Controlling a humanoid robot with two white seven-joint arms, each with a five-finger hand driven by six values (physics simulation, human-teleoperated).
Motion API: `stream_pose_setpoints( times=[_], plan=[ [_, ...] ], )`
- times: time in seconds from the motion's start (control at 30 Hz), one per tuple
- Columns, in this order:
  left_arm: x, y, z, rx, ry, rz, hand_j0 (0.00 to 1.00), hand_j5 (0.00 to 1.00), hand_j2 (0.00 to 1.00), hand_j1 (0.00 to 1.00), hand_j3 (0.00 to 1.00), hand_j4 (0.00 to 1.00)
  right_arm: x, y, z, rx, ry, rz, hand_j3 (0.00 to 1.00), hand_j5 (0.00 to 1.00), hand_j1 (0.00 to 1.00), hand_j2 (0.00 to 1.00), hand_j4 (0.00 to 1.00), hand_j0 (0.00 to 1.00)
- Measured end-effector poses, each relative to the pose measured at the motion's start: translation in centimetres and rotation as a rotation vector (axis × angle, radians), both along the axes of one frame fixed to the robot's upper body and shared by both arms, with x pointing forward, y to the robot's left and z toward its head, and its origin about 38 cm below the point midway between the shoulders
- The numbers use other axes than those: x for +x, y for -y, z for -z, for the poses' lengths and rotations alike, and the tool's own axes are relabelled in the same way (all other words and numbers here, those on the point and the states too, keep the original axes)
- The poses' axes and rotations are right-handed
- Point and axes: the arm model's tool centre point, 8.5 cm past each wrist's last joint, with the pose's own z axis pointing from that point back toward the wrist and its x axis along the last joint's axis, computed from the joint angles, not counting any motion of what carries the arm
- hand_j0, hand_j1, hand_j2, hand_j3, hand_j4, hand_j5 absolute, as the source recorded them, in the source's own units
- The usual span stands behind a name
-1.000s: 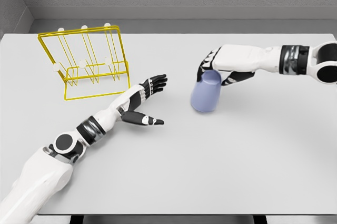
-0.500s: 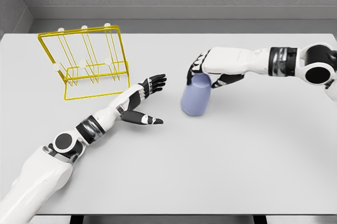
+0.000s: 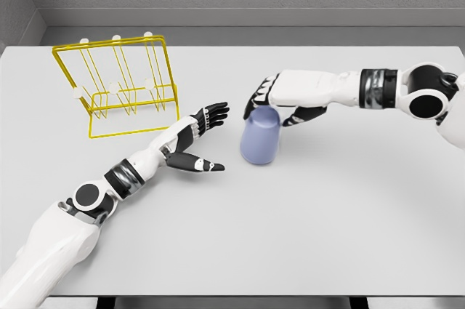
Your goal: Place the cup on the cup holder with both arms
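The right hand (image 3: 276,102) grips the lavender cup (image 3: 259,137) from above, near the spread left hand (image 3: 200,142) ready for handover.

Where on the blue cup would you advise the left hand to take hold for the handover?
Probably the cup's lower wall, approached from its left: the right hand already covers the top, while the open left hand faces that bare side.
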Motion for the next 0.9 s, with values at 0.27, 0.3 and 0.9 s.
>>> stream_pose_setpoints(
  times=[0.27,0.3,0.9],
  plan=[
    [0.3,-0.3,0.2,0.000,-0.006,-0.008,1.00,1.00,1.00,1.00,1.00,1.00,-0.1,0.2,0.2,0.000,-0.005,0.006,1.00,1.00,1.00,1.00,1.00,1.00],
    [0.3,-0.3,0.2,0.000,-0.007,-0.009,1.00,1.00,1.00,1.00,1.00,1.00,0.0,0.4,0.1,-0.001,-0.001,0.008,1.00,1.00,1.00,1.00,1.00,1.00],
    [1.3,3.6,0.5,-0.056,-0.024,0.005,1.00,1.00,1.00,1.00,1.00,1.00,1.6,12.9,-2.6,0.093,0.136,0.329,1.00,1.00,1.00,1.00,1.00,1.00]
  ],
)
